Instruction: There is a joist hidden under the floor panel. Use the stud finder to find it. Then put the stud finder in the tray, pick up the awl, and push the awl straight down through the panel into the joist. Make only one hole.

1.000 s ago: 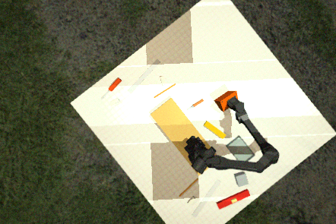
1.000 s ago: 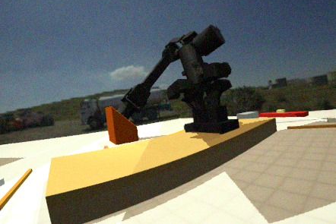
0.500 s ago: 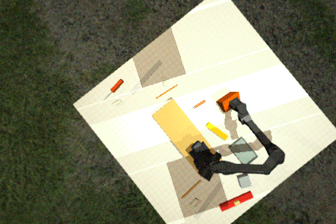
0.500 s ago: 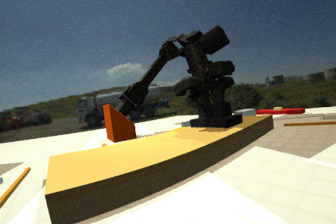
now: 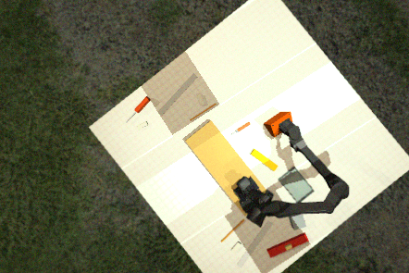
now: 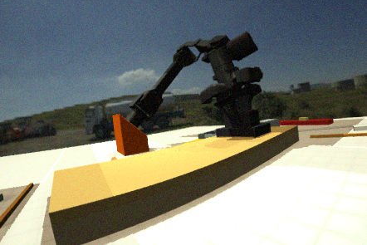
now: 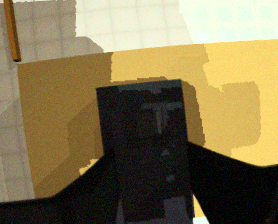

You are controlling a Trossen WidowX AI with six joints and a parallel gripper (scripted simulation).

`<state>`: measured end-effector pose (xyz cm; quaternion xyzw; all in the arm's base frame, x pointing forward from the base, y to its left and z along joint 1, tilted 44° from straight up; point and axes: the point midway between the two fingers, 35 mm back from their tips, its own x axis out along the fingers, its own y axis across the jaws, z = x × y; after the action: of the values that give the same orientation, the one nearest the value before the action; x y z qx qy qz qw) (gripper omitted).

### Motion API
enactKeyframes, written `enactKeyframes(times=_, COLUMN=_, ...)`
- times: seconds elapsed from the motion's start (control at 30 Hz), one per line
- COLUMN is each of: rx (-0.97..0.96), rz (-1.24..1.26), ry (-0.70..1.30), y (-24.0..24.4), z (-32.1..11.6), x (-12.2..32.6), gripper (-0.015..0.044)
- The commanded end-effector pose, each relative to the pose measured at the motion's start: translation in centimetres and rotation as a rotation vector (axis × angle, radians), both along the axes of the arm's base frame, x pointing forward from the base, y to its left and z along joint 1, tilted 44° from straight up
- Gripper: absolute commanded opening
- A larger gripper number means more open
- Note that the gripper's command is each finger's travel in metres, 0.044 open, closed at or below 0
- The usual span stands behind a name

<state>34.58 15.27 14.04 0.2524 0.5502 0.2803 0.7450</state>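
Observation:
My gripper [image 6: 241, 119] [image 7: 146, 146] is shut on the stud finder [image 6: 247, 130] [image 7: 142, 117], a dark block whose small display window is dark. The stud finder appears flat on the yellow floor panel [image 5: 216, 154] [image 6: 137, 175] [image 7: 227, 65], toward the panel's far end in the exterior view. The joist is hidden. The grey-green tray [image 5: 296, 185] lies beside the panel. A small orange-handled tool [image 5: 242, 127] with a thin tip lies near the panel. A red-handled tool [image 5: 142, 105] with a thin shaft lies farther out. I cannot tell which is the awl.
An orange wedge [image 5: 274, 127] [image 6: 130, 139] stands at the arm's base. A yellow bar [image 5: 264, 159] lies between panel and tray. A red level [image 5: 288, 245] [image 6: 307, 122], a grey block [image 5: 299, 222] and thin brown sticks [image 5: 232, 230] [image 6: 336, 135] [image 7: 12, 30] lie around the panel.

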Motion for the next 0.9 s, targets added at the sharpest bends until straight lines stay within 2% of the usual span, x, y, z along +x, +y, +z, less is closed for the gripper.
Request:
enactKeyframes(times=0.0, rx=0.011, rz=0.015, ry=-0.006, y=1.2, z=1.0, x=-0.4, gripper=0.0000)
enactKeyframes(times=0.87, rx=0.014, rz=0.015, ry=-0.007, y=3.9, z=3.8, x=-1.0, gripper=0.0000)
